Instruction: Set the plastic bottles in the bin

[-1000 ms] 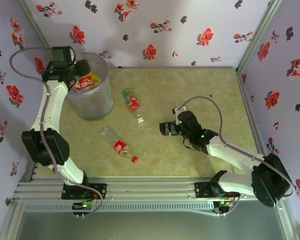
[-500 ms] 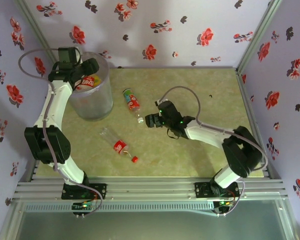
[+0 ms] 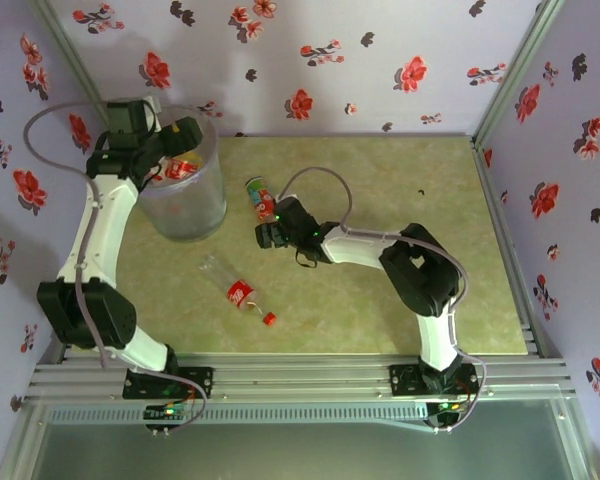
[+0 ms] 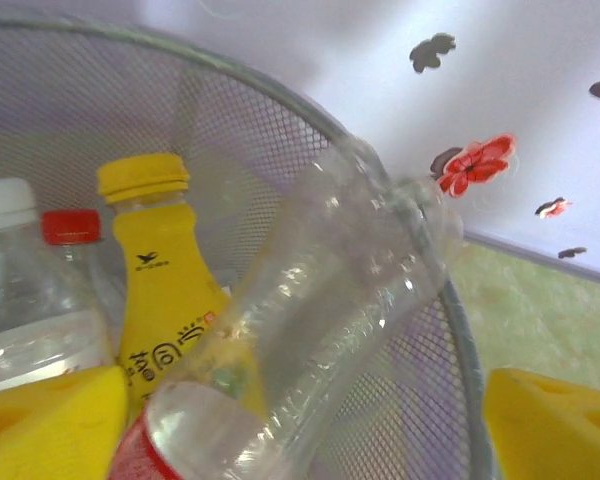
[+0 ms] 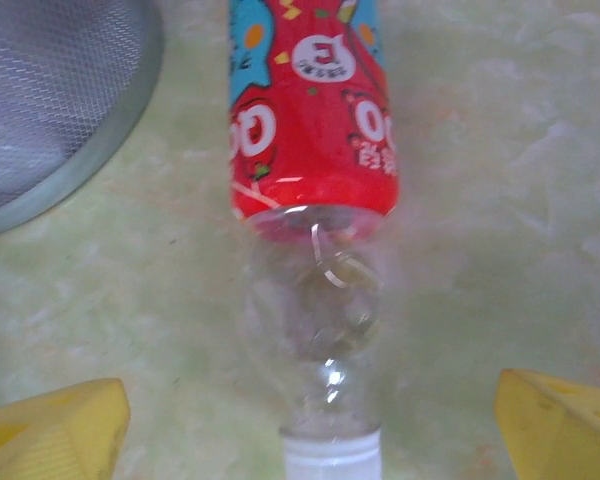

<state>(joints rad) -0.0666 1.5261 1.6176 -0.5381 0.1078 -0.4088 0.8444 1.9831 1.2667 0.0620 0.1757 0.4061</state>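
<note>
While hanging over the bin (image 3: 188, 212), left gripper (image 4: 300, 420): gaping wide, gripping nothing
Clear bottle (image 4: 340, 300): slanting across bin rim, between spread fingers
Yellow bottle (image 4: 165, 290): standing inside bin
Red-label bottle (image 5: 315, 130): lying on table (image 3: 400, 180), near bin
Right gripper (image 5: 310, 420): standing open, straddling its neck untouched

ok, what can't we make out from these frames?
- Top external: bottle count inside the bin; the left gripper covers much of its mouth.
- Left wrist: lower end of the clear bottle, cut off by the bottom edge; resting or falling, unclear.
- Right wrist: most of the cap of the red-labelled bottle, cut by the bottom edge.
- Top external: that bottle's neck, under the right gripper.
</note>
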